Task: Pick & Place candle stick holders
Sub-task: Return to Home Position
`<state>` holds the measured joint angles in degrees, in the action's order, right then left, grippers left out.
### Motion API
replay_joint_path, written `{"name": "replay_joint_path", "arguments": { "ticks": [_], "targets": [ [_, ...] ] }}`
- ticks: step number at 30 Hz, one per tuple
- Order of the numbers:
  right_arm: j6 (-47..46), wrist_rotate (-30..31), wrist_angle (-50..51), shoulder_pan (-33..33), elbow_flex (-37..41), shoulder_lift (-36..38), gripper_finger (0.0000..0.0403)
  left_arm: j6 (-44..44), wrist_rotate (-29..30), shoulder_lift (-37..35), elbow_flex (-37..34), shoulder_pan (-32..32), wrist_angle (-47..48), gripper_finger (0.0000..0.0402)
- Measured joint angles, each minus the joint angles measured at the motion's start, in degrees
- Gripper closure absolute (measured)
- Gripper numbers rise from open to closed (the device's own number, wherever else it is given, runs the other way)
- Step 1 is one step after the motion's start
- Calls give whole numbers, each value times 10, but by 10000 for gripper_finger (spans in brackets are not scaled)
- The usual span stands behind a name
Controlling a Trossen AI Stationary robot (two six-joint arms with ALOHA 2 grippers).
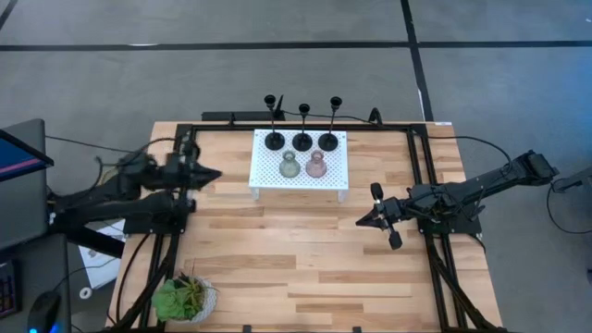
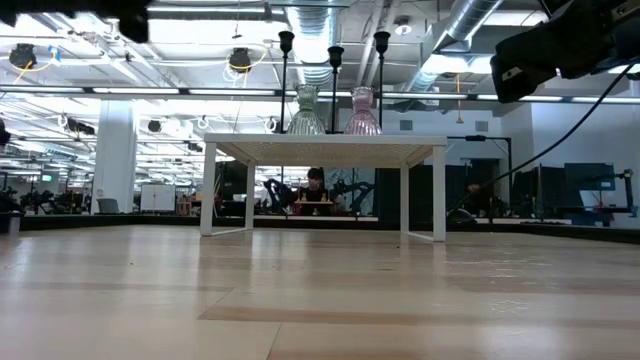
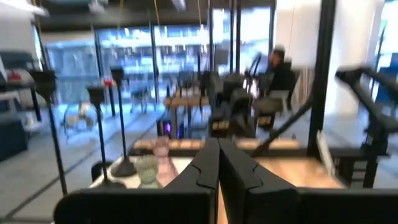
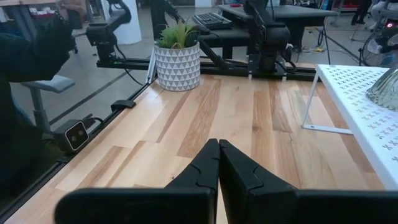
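Both of my arms are over the light wooden bench (image 1: 277, 250), and neither is carrying anything. My left hand (image 1: 215, 174) hangs on the bench's left side and points at the white perforated shelf (image 1: 268, 173). Through its wrist camera I see the fingers pressed flat together (image 3: 217, 144), gripping nothing. My right hand (image 1: 361, 222) is out on the right side, well apart from the shelf, with its fingertips aimed inward. There too the fingers meet with no gap (image 4: 217, 144) and hold nothing.

All five pieces are on the shelf. The three slim black candle stick holders (image 1: 302, 141) with round disc bases stand upright in a row along its far edge. Their little cups rise tall in the low view (image 2: 335, 52). In front of them are two squat pieces just beside each other. The squat olive-green glass candle stick holder (image 1: 289, 166) is toward my left arm, and the squat pink glass candle stick holder (image 1: 316, 165) is toward my right.

At the near left corner of the bench, far from the shelf, is a leafy green plant in a white patterned pot (image 1: 185, 298).
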<state>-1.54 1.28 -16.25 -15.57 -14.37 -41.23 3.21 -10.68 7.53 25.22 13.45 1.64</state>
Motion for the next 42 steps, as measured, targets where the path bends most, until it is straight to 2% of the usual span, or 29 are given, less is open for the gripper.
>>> {"name": "replay_joint_path", "arguments": {
  "ticks": [4, 11, 20, 24, 31, 36, 42],
  "targets": [
    [0, 0, 0, 0, 0, 0, 403, -21, 27, -74, -37, 0, -1, 399],
    [0, 1, -1, 0, 0, 0, 403, -22, 77, -57, -94, 0, -6, 399],
    [0, 2, -1, 0, 0, 0, 403, -19, 30, -67, -212, 0, -102, 400],
    [0, 2, 0, 0, 0, 0, 403, -17, 29, -69, -232, 0, -145, 400],
    [-2, 2, -2, 0, 0, 3, 403, -20, 29, -67, -249, 0, -146, 398],
    [-12, 1, -1, 0, 0, 47, 403, -20, 29, -67, -249, 0, -145, 398],
    [11, 0, 81, 9, 0, 182, 403, -22, 29, -66, -249, 0, -145, 397]
  ]
}}
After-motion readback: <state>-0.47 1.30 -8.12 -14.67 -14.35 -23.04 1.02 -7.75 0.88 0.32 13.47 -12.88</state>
